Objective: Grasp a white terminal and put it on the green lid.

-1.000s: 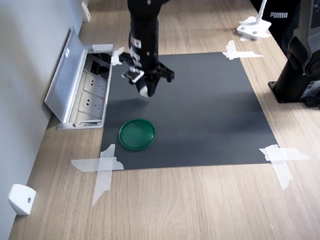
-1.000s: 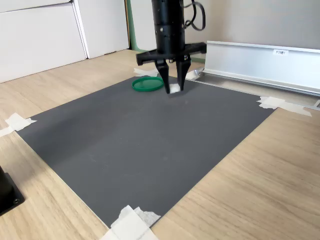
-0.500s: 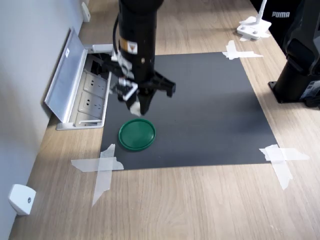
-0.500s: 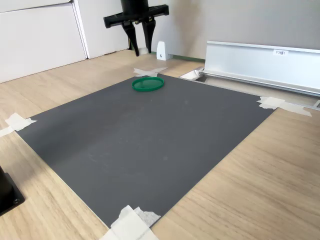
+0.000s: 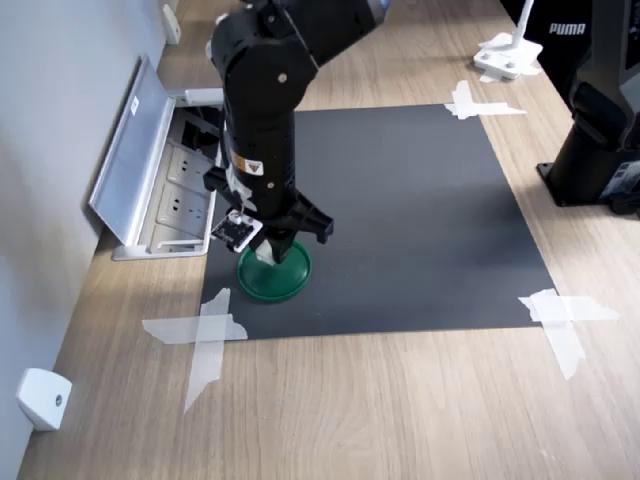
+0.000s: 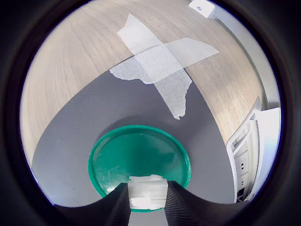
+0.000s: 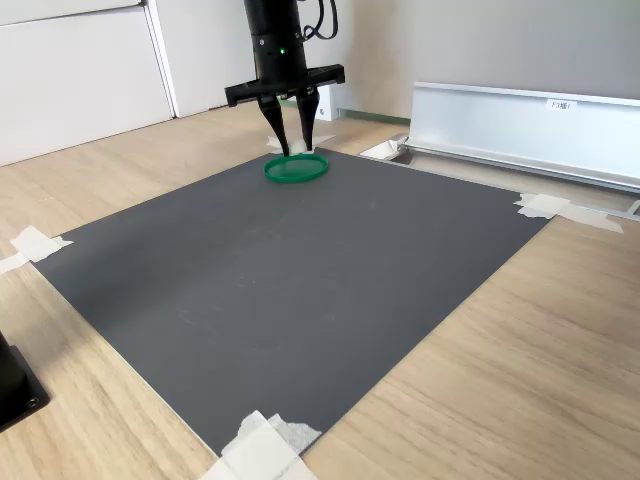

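Observation:
The green lid (image 5: 285, 278) lies near the black mat's corner, towards the first exterior view's left. My gripper (image 5: 269, 256) points straight down over it, shut on the white terminal (image 5: 264, 257). In the wrist view the white terminal (image 6: 147, 187) is pinched between the two dark fingers (image 6: 118, 207), just above the green lid (image 6: 136, 157) near its rim. The second exterior view shows the gripper (image 7: 296, 146) low over the green lid (image 7: 296, 169), with the white terminal (image 7: 297, 149) at its tips. Whether the block touches the lid I cannot tell.
A black mat (image 5: 420, 210) is taped to the wooden table. An open socket box with a silver flap (image 5: 135, 160) stands close beside the lid. A tape cross (image 5: 205, 335) and a white wedge piece (image 5: 42, 398) lie nearer the front. A black stand (image 5: 600, 150) stands on the first exterior view's right.
The gripper carried the white terminal from low above the mat near the green lid to low over the lid.

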Available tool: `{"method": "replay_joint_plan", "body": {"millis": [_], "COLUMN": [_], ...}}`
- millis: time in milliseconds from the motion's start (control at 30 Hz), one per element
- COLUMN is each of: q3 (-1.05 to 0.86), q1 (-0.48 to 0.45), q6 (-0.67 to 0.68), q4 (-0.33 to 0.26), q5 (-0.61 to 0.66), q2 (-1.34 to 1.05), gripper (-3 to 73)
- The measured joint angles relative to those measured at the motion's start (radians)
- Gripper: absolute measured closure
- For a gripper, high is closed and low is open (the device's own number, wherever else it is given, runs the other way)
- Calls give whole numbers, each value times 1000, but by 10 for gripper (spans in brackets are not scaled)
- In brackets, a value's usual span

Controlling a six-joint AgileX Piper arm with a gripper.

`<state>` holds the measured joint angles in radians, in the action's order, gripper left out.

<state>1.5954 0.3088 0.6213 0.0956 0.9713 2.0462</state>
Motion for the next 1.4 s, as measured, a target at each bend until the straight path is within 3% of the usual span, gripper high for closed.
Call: {"method": "replay_joint_plan", "body": {"millis": [367, 467, 633, 733, 933, 1033, 1133, 1400], "q3": [0, 0, 0, -2, -4, -4, -6, -188], "q1": [0, 0, 0, 0, -1, -1, -1, -4], "q6": [26, 28, 31, 40, 46, 31, -32, -200], "q4": [2, 6, 12, 8, -70, -124, -140, -75], "q5": [22, 22, 21, 23, -7, -33, -55, -290], "q2": [37, 37, 31, 8, -165, -291, -394, -709], "gripper": [416, 351, 138, 54, 26, 67, 169, 633]}}
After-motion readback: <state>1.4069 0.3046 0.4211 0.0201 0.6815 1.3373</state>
